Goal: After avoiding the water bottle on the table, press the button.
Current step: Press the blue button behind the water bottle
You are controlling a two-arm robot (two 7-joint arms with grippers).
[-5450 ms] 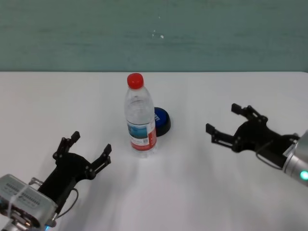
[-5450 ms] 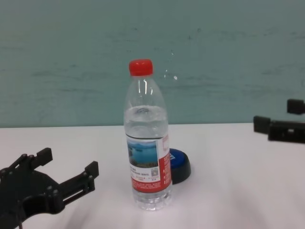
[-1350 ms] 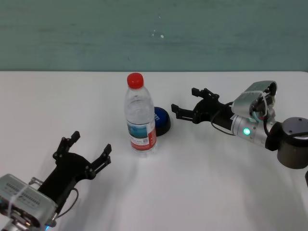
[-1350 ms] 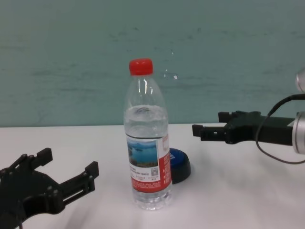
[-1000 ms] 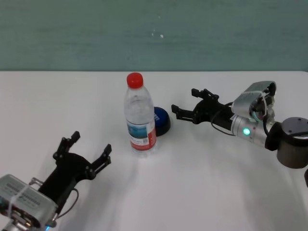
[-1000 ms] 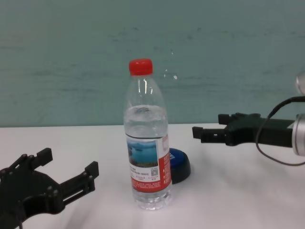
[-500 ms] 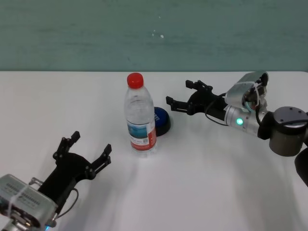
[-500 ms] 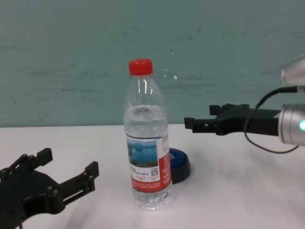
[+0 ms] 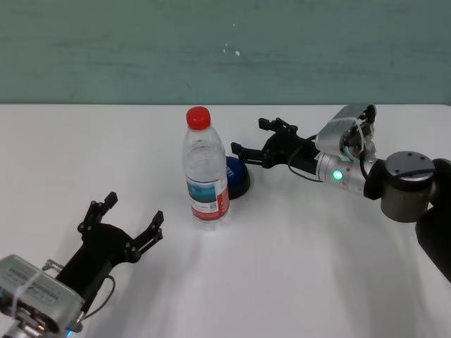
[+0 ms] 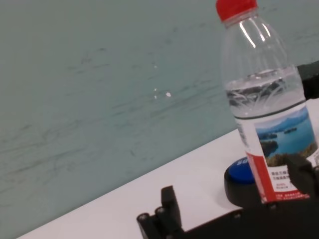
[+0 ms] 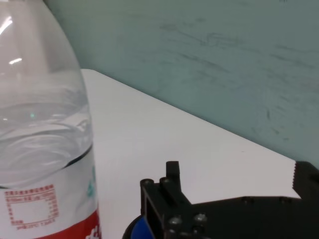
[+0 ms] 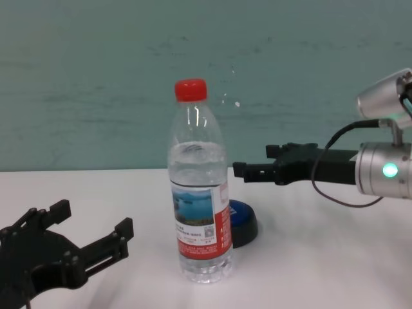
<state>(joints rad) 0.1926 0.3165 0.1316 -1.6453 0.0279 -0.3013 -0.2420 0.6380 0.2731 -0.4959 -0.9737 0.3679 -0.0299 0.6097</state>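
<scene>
- Right gripper (image 9: 249, 139) has crept further in toward the bottle vs 0.5 s ago; earlier it hung well out to the right. Bottle, button, left arm unchanged.
- Near edge: left gripper (image 9: 128, 224) parked at front-left of the table (image 9: 296, 267), well apart from the bottle. Black, angular, jointed fingers (image 12: 120, 230) spread wide, nothing between them. It is held well above the tabletop, not touching the surface.
- Table: plain white, flat, matte.
- Mid: water bottle (image 9: 205, 169) upright, approx centre. Clear thin plastic, ribbed shoulder, red screw cap (image 12: 191, 90), glossy label w/ red band + blue landscape print. Water level sits just above the label.
- Just behind/right of bottle: button (image 9: 237, 177), low and round, blue domed top on black base, much shorter than bottle. Base partly hidden by bottle in chest view; close beside it, touching or not can't tell.
- Right gripper reaches in from the right, held above table level, fingertips over the button's far-right side, near the bottle's upper body but apart from it. Black fingers (image 9: 244, 151) parted, holding nothing. Not seen touching the button.
- Right arm behind it: silver cylindrical wrist w/ green light (image 9: 337, 174), black cable looped alongside, dark round joint further right.
- Far: teal wall (image 9: 225, 49), mottled, scuffed, a few pale specks.
</scene>
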